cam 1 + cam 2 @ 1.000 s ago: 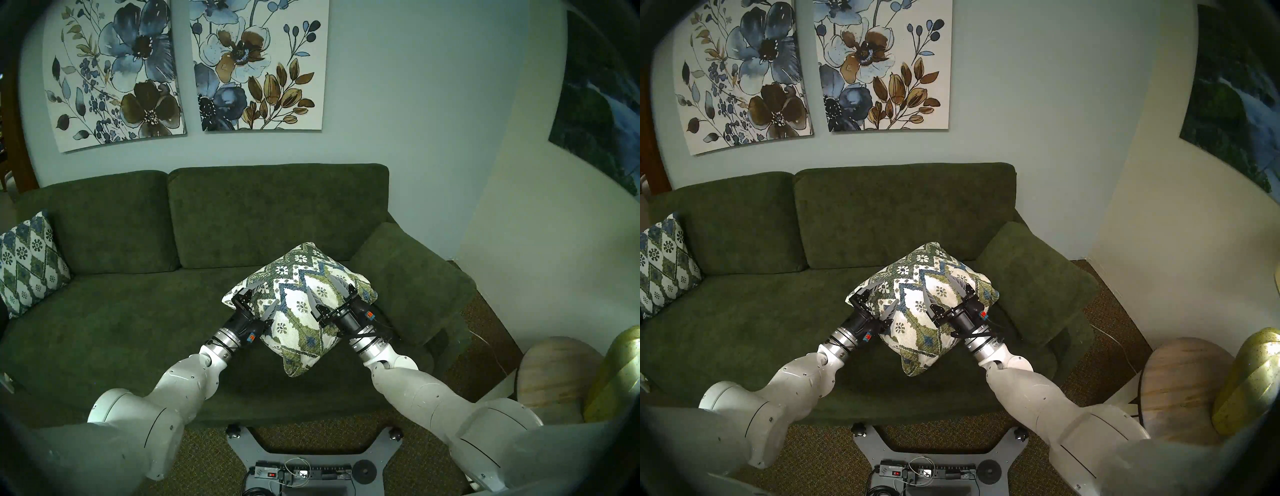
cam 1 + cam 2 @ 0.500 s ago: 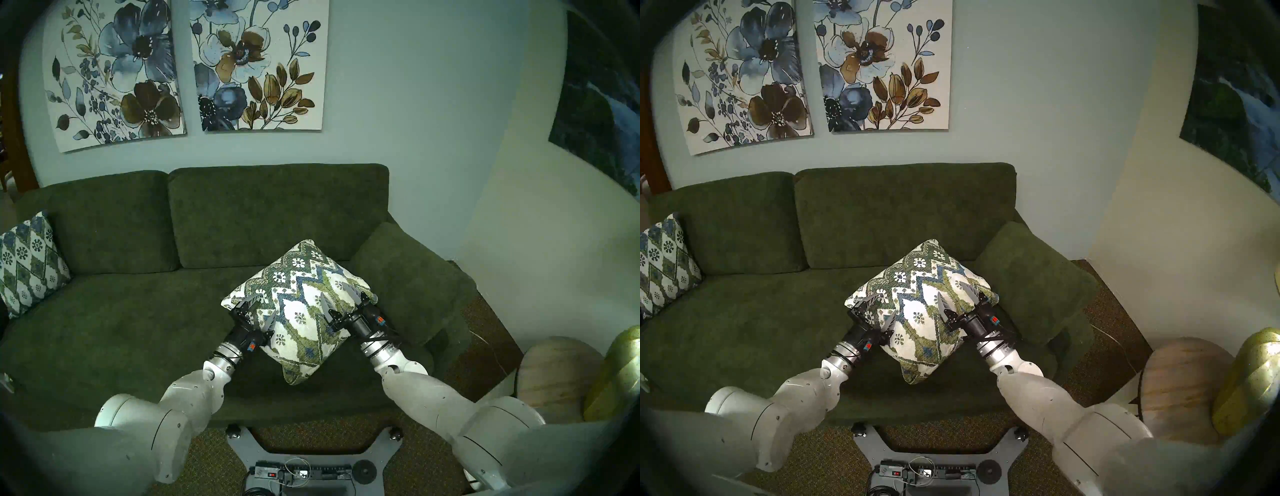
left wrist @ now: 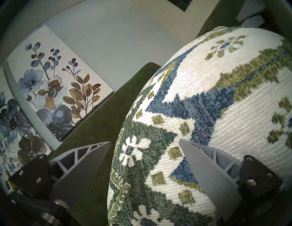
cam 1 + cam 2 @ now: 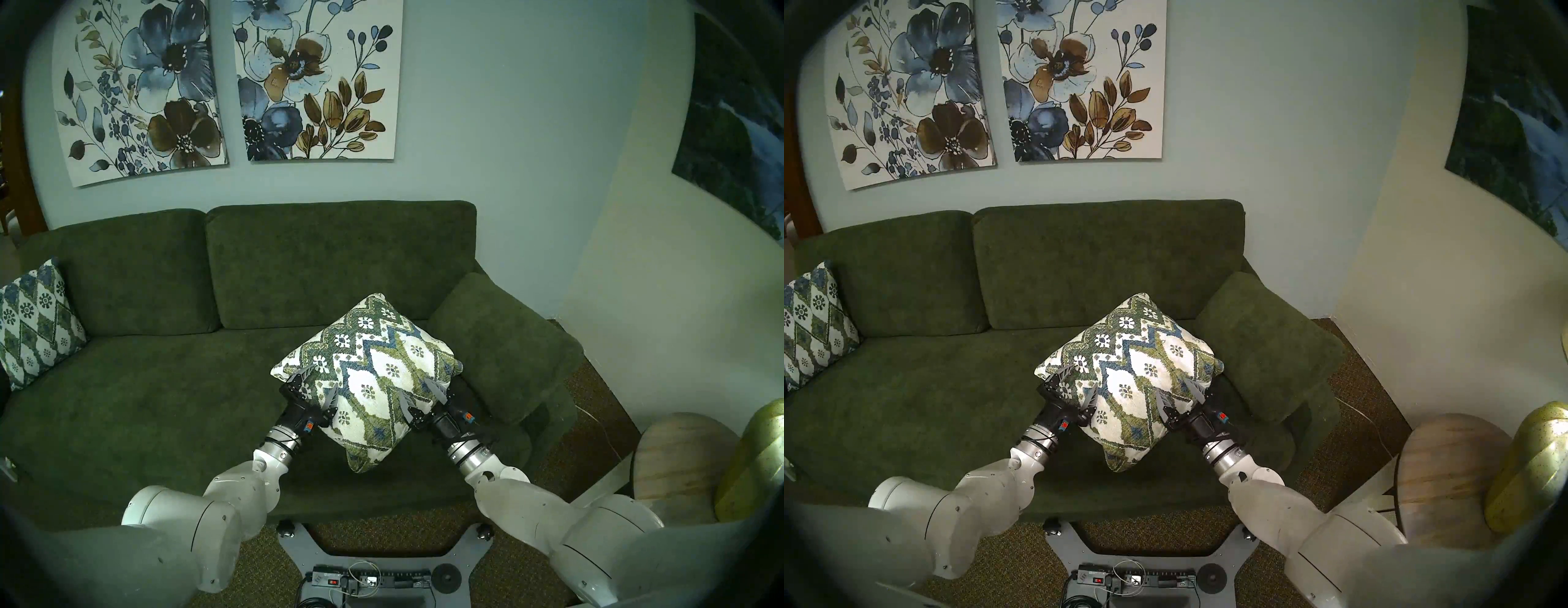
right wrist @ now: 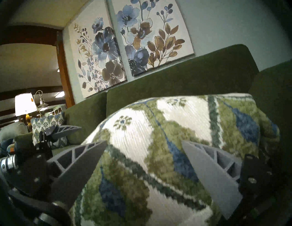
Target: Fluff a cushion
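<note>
The cushion [image 4: 373, 369] [image 4: 1136, 365], cream with olive-green and blue zigzags, lies plump on the green sofa seat [image 4: 169, 403], turned like a diamond. My left gripper [image 4: 321, 379] [image 4: 1082, 375] is open at its lower left edge. My right gripper [image 4: 415, 387] [image 4: 1172, 387] is open at its lower right edge. In the left wrist view the cushion [image 3: 221, 110] bulges between the spread fingers of the gripper [image 3: 144, 141]. In the right wrist view the cushion [image 5: 173, 126] fills the gap of the open gripper [image 5: 144, 141]. Neither gripper clamps the fabric.
A bluer diamond-lattice pillow [image 4: 36, 327] leans at the sofa's left end. The right armrest [image 4: 500, 339] is close beside the cushion. A round wooden side table [image 4: 679, 458] with a gold object [image 4: 755, 458] stands at the right. My base [image 4: 365, 564] is on the carpet below.
Both grippers have drawn back toward me along the cushion, the right one farther. They were pressed over the cushion's middle; it now looks fuller and has barely shifted.
</note>
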Action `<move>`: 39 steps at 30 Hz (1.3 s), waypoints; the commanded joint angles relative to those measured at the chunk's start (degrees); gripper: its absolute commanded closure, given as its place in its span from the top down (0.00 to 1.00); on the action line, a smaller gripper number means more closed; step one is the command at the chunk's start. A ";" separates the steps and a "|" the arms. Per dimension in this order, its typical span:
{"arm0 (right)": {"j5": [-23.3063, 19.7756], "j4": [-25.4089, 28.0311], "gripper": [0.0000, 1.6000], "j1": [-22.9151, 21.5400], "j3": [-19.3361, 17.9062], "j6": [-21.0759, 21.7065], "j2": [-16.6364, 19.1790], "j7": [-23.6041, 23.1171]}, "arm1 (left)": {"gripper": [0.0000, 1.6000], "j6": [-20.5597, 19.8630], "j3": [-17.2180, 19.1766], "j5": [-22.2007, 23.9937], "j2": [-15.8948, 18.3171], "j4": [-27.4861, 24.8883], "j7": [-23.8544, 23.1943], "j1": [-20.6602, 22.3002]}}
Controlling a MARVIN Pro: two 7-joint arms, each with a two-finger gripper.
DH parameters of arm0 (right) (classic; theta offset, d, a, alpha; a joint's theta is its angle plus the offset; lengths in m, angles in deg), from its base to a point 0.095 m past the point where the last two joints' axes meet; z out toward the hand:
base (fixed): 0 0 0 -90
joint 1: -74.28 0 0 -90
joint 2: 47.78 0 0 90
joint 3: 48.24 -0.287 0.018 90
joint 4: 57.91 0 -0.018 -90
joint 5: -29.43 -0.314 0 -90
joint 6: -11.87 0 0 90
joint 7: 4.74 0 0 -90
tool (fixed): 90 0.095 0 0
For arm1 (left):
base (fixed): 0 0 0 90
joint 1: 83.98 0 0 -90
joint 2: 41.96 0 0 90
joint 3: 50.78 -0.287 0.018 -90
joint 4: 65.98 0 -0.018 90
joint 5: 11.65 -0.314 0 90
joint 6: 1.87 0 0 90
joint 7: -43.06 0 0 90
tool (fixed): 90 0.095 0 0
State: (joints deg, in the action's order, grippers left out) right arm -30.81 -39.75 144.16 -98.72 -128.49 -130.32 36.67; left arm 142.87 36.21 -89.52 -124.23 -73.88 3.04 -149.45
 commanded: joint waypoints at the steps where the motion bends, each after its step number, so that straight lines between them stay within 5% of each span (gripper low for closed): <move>1: -0.22 -1.78 1.00 0.40 0.23 1.77 -1.49 0.86 | 1.00 0.26 0.90 1.02 -0.70 1.15 -0.43 -0.79; 11: -1.17 -4.01 1.00 -0.64 0.37 4.07 -2.86 2.45 | 1.00 0.26 2.78 2.76 -0.52 1.65 -1.10 -1.81; 19: -2.09 -2.18 1.00 -5.50 -0.35 3.72 -1.84 1.27 | 1.00 0.26 3.97 3.82 -1.19 1.38 -1.25 0.02; 33: -3.32 8.31 1.00 -10.64 -3.49 -4.64 1.66 -5.64 | 1.00 0.26 1.17 2.11 -5.05 -9.48 1.57 5.82; 39: -3.85 11.38 1.00 -12.10 -4.93 -4.64 3.57 -4.12 | 1.00 0.26 -0.06 1.13 -5.04 -13.57 1.95 5.81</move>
State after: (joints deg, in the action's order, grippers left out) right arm -34.39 -32.37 135.52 -102.20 -132.29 -129.26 34.48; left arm 143.17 37.29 -87.62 -128.00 -82.56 2.56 -146.01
